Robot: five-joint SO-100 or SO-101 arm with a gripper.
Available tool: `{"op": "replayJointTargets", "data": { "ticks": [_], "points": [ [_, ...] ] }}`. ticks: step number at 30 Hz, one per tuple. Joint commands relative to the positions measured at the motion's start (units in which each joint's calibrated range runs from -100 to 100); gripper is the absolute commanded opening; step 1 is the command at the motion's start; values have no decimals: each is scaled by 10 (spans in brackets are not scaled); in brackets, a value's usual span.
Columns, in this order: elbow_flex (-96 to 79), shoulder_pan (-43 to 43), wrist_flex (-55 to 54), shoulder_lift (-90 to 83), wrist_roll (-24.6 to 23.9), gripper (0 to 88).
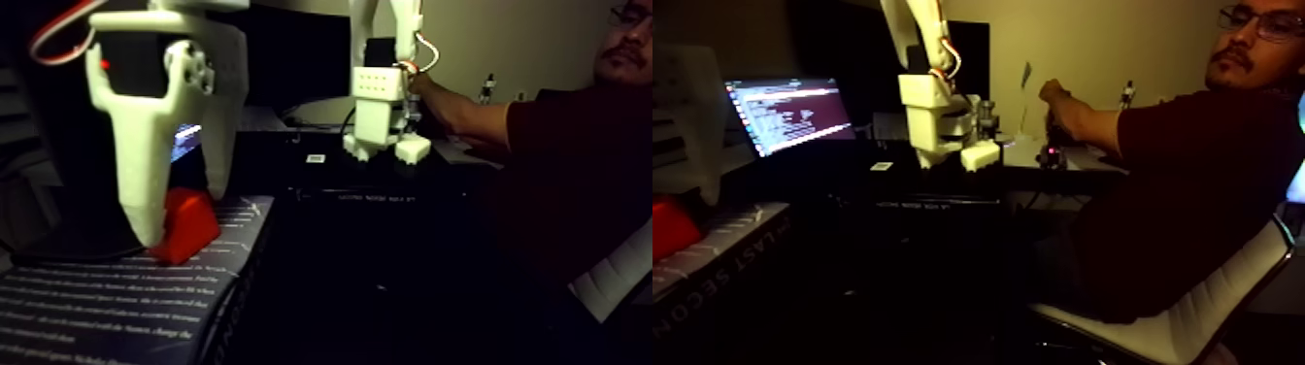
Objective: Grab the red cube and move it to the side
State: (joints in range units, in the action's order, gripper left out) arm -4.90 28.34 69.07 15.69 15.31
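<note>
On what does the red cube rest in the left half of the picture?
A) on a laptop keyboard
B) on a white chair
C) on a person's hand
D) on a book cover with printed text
D: the red cube sits on the book, whose dark cover carries lines of printed text, between the white fingers of the gripper.

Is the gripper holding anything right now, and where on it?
The gripper straddles the red cube on the book cover, fingers at its two sides. Whether they actually clamp it cannot be told; the cube sits on the book.
</note>
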Motion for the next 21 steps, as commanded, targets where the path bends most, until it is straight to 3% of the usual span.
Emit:
{"op": "replayJointTargets", "data": {
  "ticks": [1,12,21],
  "points": [
    [-5,4,5,-12,5,276],
    [-77,-56,30,-89,0,276],
    [-80,-123,129,-198,-18,276]
  ]
}}
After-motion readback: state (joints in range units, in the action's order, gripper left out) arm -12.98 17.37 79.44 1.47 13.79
